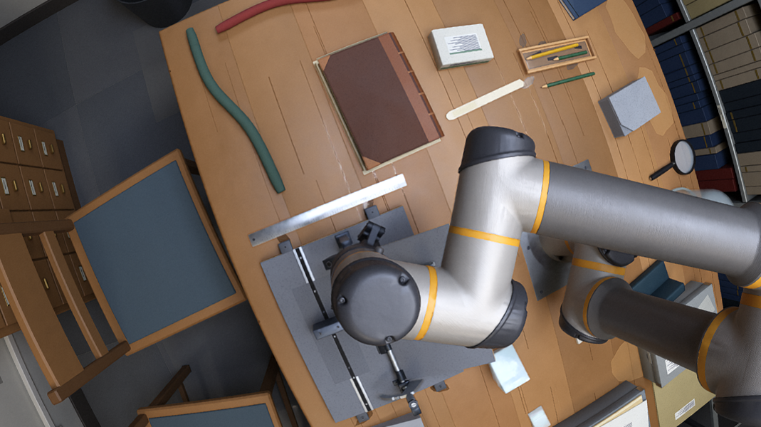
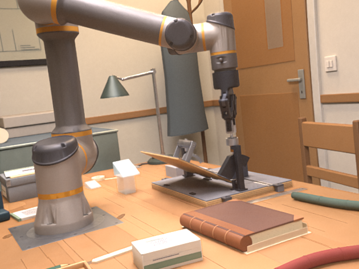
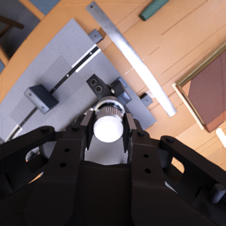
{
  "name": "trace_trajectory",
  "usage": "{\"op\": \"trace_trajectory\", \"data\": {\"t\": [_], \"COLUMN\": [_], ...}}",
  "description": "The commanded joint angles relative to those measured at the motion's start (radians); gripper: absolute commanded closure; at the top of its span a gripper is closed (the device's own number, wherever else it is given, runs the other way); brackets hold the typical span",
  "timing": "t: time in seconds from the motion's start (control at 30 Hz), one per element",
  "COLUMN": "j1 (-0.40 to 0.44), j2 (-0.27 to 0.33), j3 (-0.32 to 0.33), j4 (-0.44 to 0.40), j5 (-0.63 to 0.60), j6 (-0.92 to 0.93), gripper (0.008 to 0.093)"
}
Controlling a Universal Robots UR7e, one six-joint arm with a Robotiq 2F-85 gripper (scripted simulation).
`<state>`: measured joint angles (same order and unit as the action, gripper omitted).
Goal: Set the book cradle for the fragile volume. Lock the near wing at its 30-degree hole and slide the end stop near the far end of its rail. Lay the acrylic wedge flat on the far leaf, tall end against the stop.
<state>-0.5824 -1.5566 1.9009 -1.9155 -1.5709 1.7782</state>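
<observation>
Much of the grey cradle base [image 1: 344, 319] is hidden under my arm in the side camera. On its near post [image 2: 237, 165] stands a silver locking pin [image 3: 108, 122] with a knurled collar, and my gripper [image 3: 108, 129] comes straight down on it with a finger on either side of the pin's head. The wooden wing [image 2: 185, 165] slopes up from that post. The dark end stop [image 3: 41, 99] sits on its rail [image 3: 74, 72], partway along. The clear acrylic wedge [image 2: 125, 175] stands on the table beside the cradle, apart from it.
A brown leather book [image 2: 243, 224] lies in front of the cradle. A steel ruler [image 1: 327, 209] lies along the cradle's edge. A green foam snake [image 1: 234, 110], a white box [image 2: 166, 247] and two chairs [image 1: 144, 252] stand around.
</observation>
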Motion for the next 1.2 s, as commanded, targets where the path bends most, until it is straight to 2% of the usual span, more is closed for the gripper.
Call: {"op": "trace_trajectory", "data": {"t": [0.0,0.33,0.6,0.87,1.17], "j1": [0.0,0.0,0.0,0.0,0.0], "j2": [0.0,0.0,0.0,0.0,0.0], "j3": [0.0,0.0,0.0,0.0,0.0], "j4": [-0.001,-0.001,-0.001,-0.001,-0.001], "j5": [0.0,0.0,0.0,0.0,0.0], "j6": [0.036,0.411,0.632,0.751,0.781], "gripper": [0.0934,0.0934,0.0934,0.0934,0.0934]}}
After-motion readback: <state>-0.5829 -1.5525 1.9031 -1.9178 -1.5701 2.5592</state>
